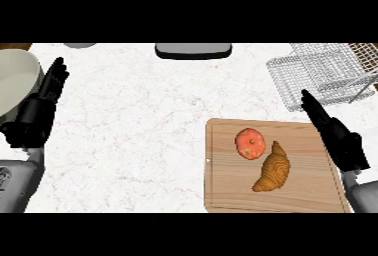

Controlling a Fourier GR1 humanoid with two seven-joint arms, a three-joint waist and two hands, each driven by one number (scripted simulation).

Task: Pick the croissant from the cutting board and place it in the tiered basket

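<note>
- The croissant (272, 167) lies on the wooden cutting board (295, 197), right of the board's middle, its narrow tip pointing up and away from me and its fatter end toward the board's near edge.
- Just beside its upper-left flank sits a round orange-red fruit (250, 143), perhaps a peach or an apple; I cannot tell whether the two touch.
- I judge the croissant light, soft and flaky: it should crush if I squeeze hard and shed crust if I drag it. Its ridged, curved body ought not to slip.
- The best hold, as I see it, is across the thick middle, thumb on one flank and fingers on the other, coming from the right side so I stay clear of the fruit.
- My right hand (336, 135) stands over the board's right edge, fingers straight and together, pointing up the counter toward the wire tiered basket (321, 70). It holds nothing and is apart from the croissant.
- My left hand (40, 107) rests at the view's left edge, fingers straight and up, beside a pale bowl (15, 80). It holds nothing.
- The basket stands at the far right, beyond the board, so the carry looks short.
- The pick is not yet begun: I must turn the right hand inward and down, and spread thumb from fingers before closing.
</note>
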